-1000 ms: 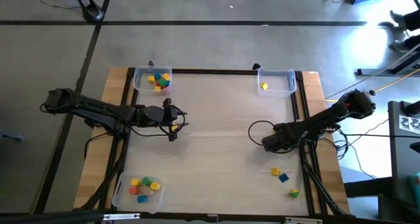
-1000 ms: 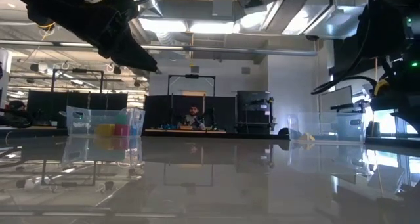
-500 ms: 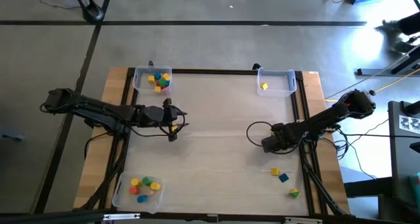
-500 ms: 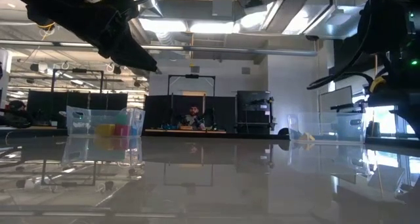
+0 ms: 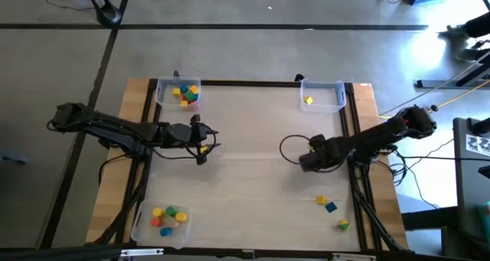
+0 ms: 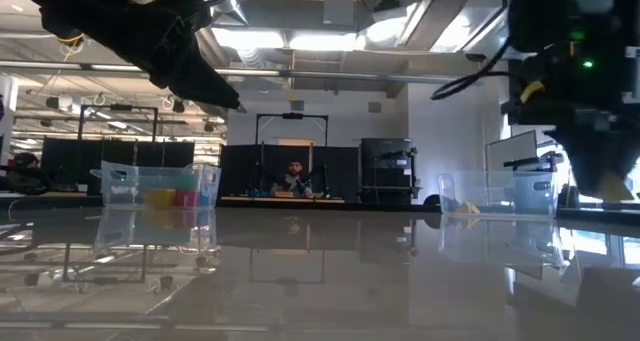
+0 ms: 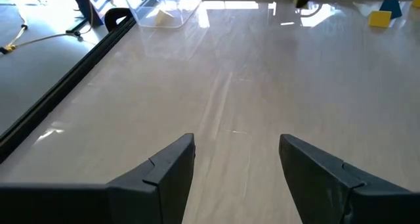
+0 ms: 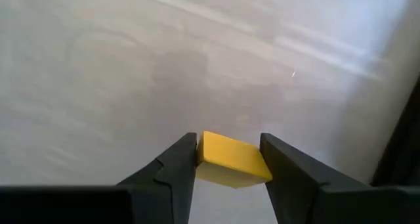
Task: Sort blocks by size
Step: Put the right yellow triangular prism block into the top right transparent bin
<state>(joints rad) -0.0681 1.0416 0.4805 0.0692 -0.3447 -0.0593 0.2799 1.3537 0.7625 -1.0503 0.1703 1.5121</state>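
Observation:
My right gripper (image 8: 230, 166) is shut on a small yellow block (image 8: 231, 159) and hangs over the right middle of the table (image 5: 306, 158). My left gripper (image 7: 236, 152) is open and empty over the table's left middle (image 5: 205, 143). Three loose blocks lie flat at the near right: yellow (image 5: 321, 200), blue (image 5: 330, 207) and yellow-green (image 5: 342, 225). One yellow block (image 5: 308, 100) lies in the far right clear tray (image 5: 335, 92). Several coloured blocks fill the far left tray (image 5: 164, 100) and the near left tray (image 5: 144, 224). My right gripper pinches the yellow block by two opposite sides (image 8: 205, 153) between its two fingers. The fingers slant down at the table from the right. The block sits between the fingertips, clear of the table.
Black rails (image 5: 145, 123) frame the table's left, far and right sides. A cable loop (image 5: 287, 148) curls beside the right gripper. In the low view the far left tray (image 6: 160, 196) and the far right tray (image 6: 490, 196) stand on the tabletop; a person sits in the room behind.
My right gripper has closed on the yellow block and lifted it, moving a little toward the table's far edge.

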